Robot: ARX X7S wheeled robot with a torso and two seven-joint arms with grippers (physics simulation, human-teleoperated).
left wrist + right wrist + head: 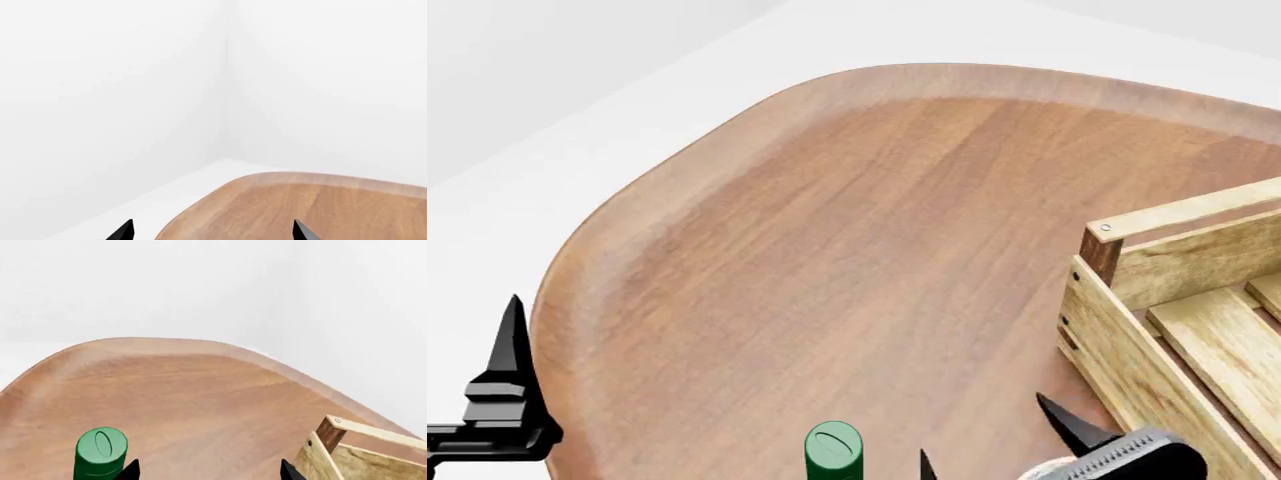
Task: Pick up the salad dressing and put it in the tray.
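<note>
The salad dressing point(833, 450) stands upright at the near edge of the wooden table, its bright-green round cap showing; it also appears in the right wrist view as the salad dressing point(101, 452). The tray point(1174, 320), a light-wood slatted crate with a dark corner post, sits at the right. My right gripper point(988, 440) is open, between bottle and tray, with the bottle just outside one fingertip point(129, 471). Nothing lies between its fingers. My left gripper point(212, 231) is open over the table's left edge, empty, and shows in the head view as the left gripper point(510, 380).
The rounded wooden table point(827, 230) is bounded by white floor and walls. The tray's corner post point(329, 432) is close to my right gripper's other fingertip.
</note>
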